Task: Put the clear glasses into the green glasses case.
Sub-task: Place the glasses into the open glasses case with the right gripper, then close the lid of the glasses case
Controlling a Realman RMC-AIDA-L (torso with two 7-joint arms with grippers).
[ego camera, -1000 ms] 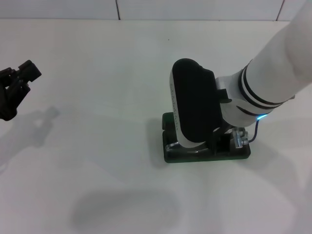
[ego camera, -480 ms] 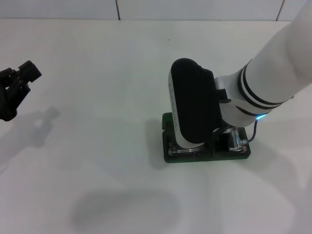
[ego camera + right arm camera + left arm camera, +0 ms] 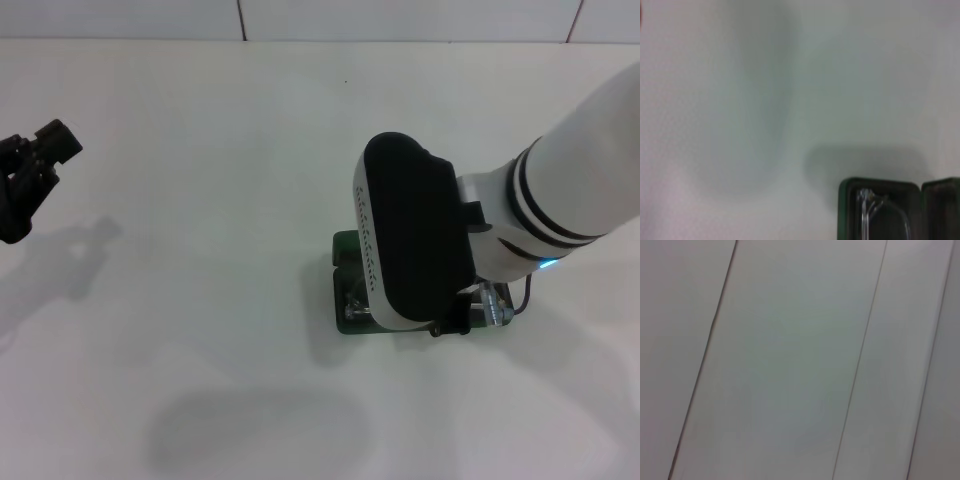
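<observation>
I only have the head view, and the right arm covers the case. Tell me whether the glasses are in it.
Observer: The right wrist view, from the right end effector above, shows the clear glasses lying inside one half of the green glasses case.
Operator: Report the lid.
Observer: The case is open. Its second half is beside the first.
Operator: Check the left wrist view.
Observer: The left end effector is parked far to the left. Its camera shows only a pale surface with thin seams, no case or glasses.
</observation>
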